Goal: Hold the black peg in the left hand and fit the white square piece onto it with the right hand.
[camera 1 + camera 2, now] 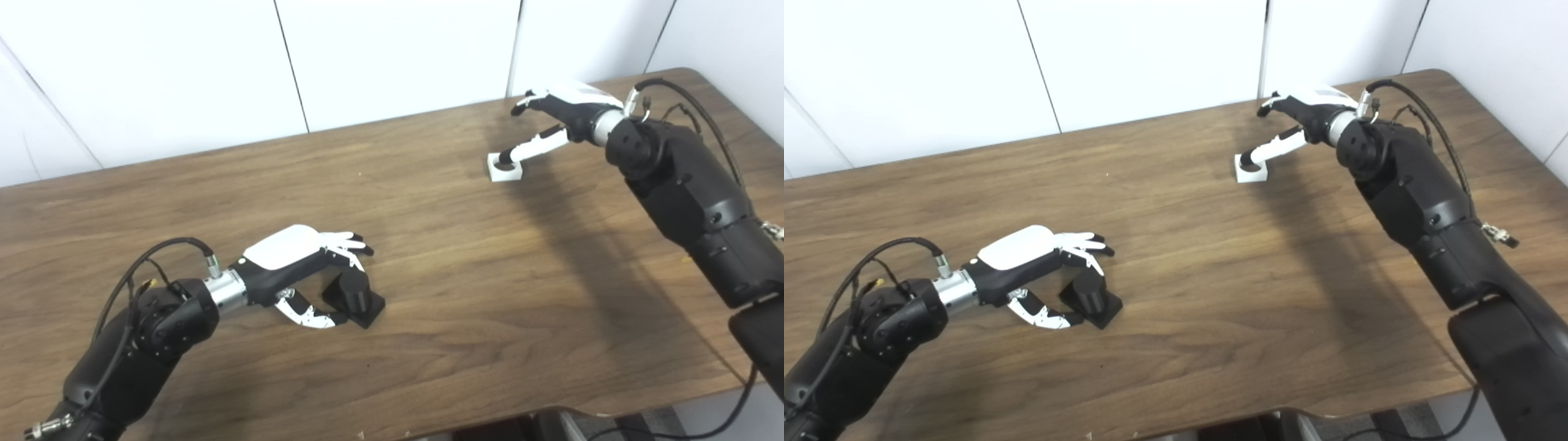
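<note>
your left hand (pixel 288 257) cups fingers loosely around the black cylindrical peg (pixel 354 295); your right hand (pixel 566 110), fingers spread, touches the white square piece (pixel 505 166) on the worktop (pixel 429 257).

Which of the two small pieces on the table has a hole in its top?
The white square piece by the right robot hand: a dark round hole shows in its top. The black peg by the left robot hand is a solid cylinder on a base.

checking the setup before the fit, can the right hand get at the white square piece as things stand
Probably yes. The right hand is already at the white square piece, thumb tip over its hole, fingers spread above, and only bare wooden table lies around it.
</note>
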`<action>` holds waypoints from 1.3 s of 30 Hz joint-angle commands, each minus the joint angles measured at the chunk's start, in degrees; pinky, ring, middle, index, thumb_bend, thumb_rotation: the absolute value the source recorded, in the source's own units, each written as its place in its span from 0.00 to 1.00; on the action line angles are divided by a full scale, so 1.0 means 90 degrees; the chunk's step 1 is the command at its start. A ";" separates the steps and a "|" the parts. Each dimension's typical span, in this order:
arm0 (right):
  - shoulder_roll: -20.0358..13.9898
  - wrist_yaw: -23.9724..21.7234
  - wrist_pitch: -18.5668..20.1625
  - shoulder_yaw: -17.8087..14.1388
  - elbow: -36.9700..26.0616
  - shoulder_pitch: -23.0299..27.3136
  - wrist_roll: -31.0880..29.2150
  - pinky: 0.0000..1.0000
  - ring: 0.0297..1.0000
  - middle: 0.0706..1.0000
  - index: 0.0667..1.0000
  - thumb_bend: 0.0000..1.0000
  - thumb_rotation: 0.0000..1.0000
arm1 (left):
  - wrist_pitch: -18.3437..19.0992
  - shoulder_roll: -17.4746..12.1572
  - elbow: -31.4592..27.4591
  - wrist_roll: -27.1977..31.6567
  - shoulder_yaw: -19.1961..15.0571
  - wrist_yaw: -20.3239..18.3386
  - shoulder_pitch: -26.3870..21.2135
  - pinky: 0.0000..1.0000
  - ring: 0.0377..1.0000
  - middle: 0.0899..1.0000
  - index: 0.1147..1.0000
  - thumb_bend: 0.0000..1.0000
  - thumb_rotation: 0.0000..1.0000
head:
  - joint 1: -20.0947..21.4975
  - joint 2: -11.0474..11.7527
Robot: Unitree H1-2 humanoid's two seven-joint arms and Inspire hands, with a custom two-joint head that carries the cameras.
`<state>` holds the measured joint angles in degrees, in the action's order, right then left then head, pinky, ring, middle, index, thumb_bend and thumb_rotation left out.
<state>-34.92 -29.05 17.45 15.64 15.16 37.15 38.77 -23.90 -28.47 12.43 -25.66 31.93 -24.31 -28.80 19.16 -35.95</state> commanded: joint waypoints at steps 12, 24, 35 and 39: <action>0.0087 0.0037 -0.0015 0.0039 0.0067 0.0208 -0.0165 1.00 1.00 1.00 0.83 1.00 0.62 | 0.0245 -0.0359 0.0304 -0.0603 0.0269 -0.0447 0.0449 0.93 0.96 0.89 0.54 0.92 0.13 | -0.0090 -0.0048; 0.0193 0.0239 -0.0344 0.0263 0.0527 0.0238 -0.0216 0.97 1.00 1.00 0.81 1.00 0.53 | 0.0208 -0.0359 0.0302 -0.0629 0.0244 -0.0366 0.0433 0.92 0.96 0.89 0.54 0.92 0.15 | -0.0186 -0.0073; 0.0250 0.0461 -0.0609 0.0359 0.0924 0.0283 -0.0256 0.98 1.00 0.98 0.79 0.92 0.45 | 0.0305 -0.0405 0.0168 -0.0581 0.0216 -0.0444 0.0470 0.93 0.97 0.90 0.54 0.91 0.15 | -0.0282 -0.0103; 0.0236 0.0516 -0.0642 0.0428 0.1024 0.0321 -0.0224 0.98 0.99 0.98 0.79 0.88 0.41 | 0.0270 -0.0442 0.0153 -0.0571 0.0188 -0.0420 0.0489 0.93 0.96 0.90 0.54 0.91 0.15 | -0.0302 -0.0128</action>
<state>-32.79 -24.53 12.24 19.10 24.12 38.20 36.45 -23.67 -28.66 11.91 -25.61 31.48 -22.98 -27.51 16.52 -37.09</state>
